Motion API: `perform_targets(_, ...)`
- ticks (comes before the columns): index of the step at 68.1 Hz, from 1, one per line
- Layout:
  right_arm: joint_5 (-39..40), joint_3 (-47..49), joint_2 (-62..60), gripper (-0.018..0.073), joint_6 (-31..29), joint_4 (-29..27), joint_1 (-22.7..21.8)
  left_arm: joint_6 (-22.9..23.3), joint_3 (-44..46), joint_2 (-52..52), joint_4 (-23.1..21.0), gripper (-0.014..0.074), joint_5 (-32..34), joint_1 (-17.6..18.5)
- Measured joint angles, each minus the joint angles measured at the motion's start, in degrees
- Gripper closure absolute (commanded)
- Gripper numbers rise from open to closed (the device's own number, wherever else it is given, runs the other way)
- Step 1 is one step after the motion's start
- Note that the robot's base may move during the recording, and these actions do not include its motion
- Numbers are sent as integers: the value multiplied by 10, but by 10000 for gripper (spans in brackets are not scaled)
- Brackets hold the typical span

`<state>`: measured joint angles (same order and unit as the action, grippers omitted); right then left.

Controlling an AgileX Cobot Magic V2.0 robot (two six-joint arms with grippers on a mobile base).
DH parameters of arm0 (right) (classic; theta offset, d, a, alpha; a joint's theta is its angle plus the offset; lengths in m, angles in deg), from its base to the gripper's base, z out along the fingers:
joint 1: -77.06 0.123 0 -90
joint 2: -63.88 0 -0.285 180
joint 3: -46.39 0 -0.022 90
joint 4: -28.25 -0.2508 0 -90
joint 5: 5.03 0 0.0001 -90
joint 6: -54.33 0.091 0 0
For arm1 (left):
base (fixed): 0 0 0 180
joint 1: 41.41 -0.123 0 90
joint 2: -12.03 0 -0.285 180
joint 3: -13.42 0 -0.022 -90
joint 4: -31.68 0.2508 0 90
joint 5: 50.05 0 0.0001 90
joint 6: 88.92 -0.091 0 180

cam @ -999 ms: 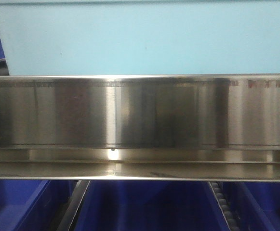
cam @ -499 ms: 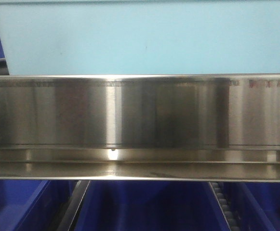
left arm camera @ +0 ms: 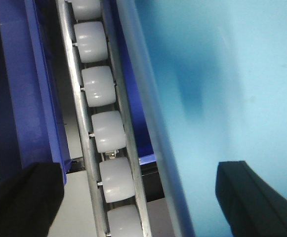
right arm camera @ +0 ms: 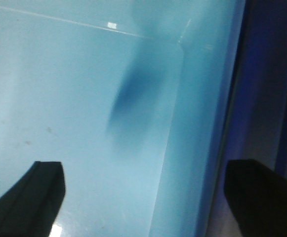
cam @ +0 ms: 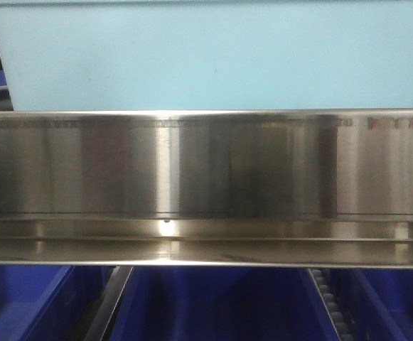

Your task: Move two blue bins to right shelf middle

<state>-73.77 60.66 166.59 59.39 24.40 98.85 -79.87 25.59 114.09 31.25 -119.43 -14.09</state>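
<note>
A light blue bin [cam: 213,57] fills the top of the front view, standing just behind a steel shelf rail [cam: 206,170]. In the left wrist view my left gripper [left arm camera: 133,170] is open, one black finger [left arm camera: 22,197] outside the bin's left wall [left arm camera: 148,113] and the other finger [left arm camera: 254,197] over the bin's inside [left arm camera: 232,74]. My right gripper [right arm camera: 143,168] is also open and straddles the bin's right wall [right arm camera: 207,123], with one finger [right arm camera: 34,192] inside the bin [right arm camera: 59,89] and the other finger [right arm camera: 264,195] outside. Neither gripper is closed on the wall.
A track of white rollers [left arm camera: 101,89] in a metal channel runs beside the bin's left wall. Dark blue bins [cam: 213,305] sit on the level below the rail, with another dark blue bin wall [left arm camera: 34,84] left of the rollers. A roller track [cam: 327,298] shows at lower right.
The front view has not shifted: the light blue bin's left edge sits where it was, but a black part of my gripper now shows at the top left.
</note>
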Motion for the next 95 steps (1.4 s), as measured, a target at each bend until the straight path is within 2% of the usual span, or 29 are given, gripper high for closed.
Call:
perform_targets(2,0,0,1,176,0,0,0,0,0,0,0,83,-1,0)
perform_targets(8,0,0,2,386,0,0,0,0,0,0,0,125,-1,0)
perform_targets(17,-1,0,3,725,1,2,0,0,0,0,0,345,-1,0)
perform_targets(26,5,0,3,711,12,0,0,0,0,0,0,710,7,0)
perform_targets(57,-2,1,-10,711,28,-3,0,10,13,2,4,707,7,0)
perform_targets(78,23,12,-80,711,40,0,0,10,149,-7,20,707,-19,0)
perform_targets(95,21,93,-95,711,40,13,0,10,207,-10,24,707,-22,0)
